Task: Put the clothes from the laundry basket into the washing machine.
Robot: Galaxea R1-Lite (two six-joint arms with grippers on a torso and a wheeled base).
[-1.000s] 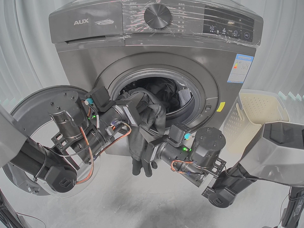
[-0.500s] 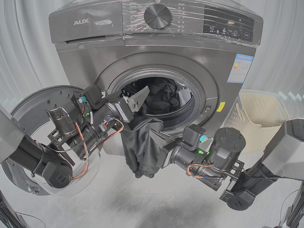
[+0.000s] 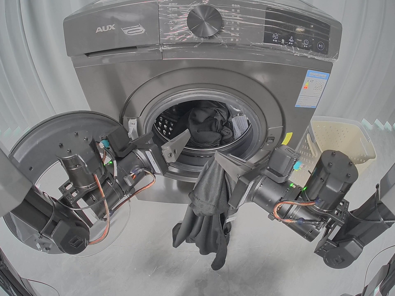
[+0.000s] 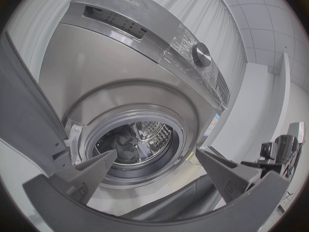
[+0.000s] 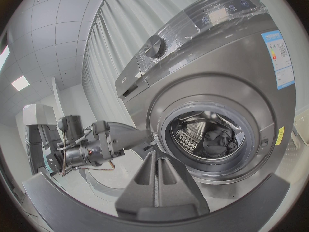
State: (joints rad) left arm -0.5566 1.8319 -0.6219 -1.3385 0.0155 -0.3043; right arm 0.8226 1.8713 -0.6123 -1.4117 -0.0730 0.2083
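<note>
My left end effector (image 4: 155,152) lets go, apart; right end effector (image 5: 156,161), clamped on the cloth (image 3: 207,202), lifts it in front of the washer (image 3: 197,75).

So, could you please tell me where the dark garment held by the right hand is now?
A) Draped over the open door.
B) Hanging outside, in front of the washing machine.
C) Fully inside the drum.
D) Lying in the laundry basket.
B: the dark garment hangs freely from the shut right hand, in front of and outside the washing machine.
</note>
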